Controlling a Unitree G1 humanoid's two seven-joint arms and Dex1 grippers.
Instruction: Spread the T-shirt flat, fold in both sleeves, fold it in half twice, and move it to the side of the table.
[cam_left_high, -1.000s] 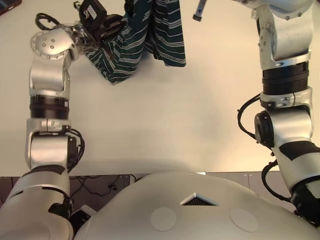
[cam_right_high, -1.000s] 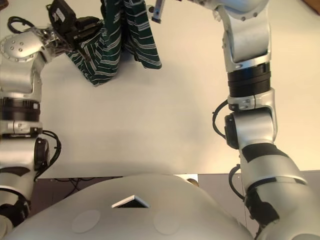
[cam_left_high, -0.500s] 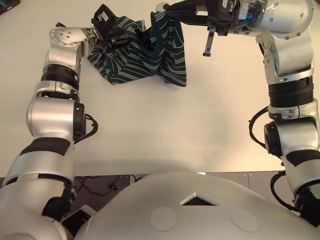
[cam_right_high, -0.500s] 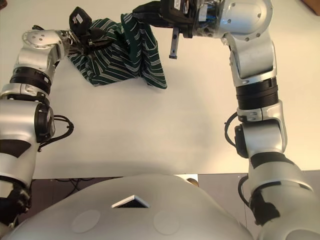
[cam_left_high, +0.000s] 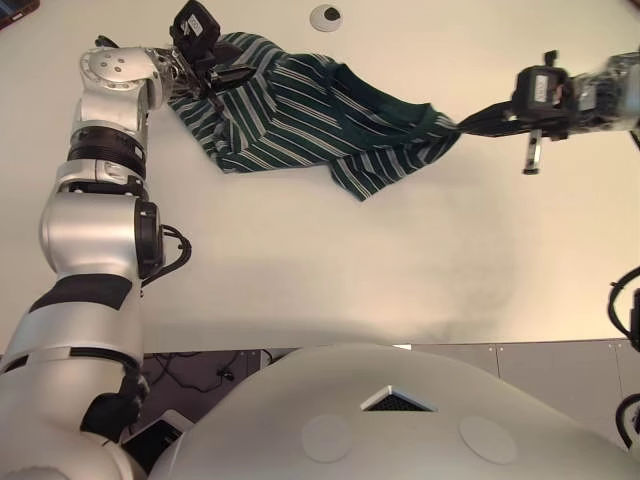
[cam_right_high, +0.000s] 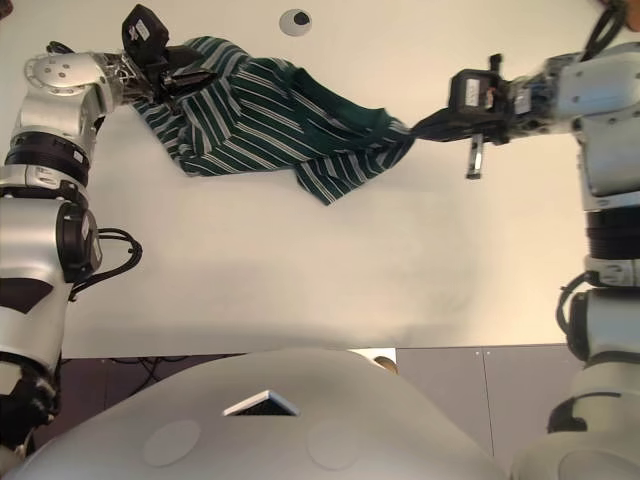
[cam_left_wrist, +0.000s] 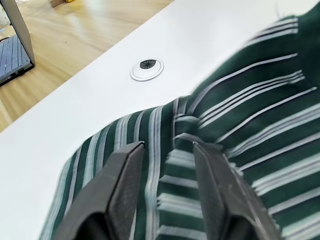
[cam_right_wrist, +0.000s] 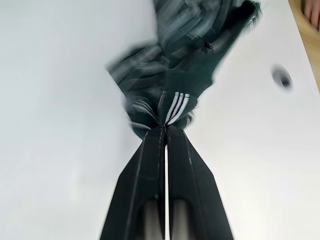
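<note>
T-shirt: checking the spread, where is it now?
In the eye views, the T-shirt lies on the far part of the table, stretched between the left tool on the robot's left and the right tool on its right, near the round cable port.

T-shirt (cam_left_high: 300, 120) now far wider rightward

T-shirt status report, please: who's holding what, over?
Left gripper part open over T-shirt, right gripper shut on it. T-shirt stretched between them, bunched, not yet flat. Round table port beyond it, apart.
</note>
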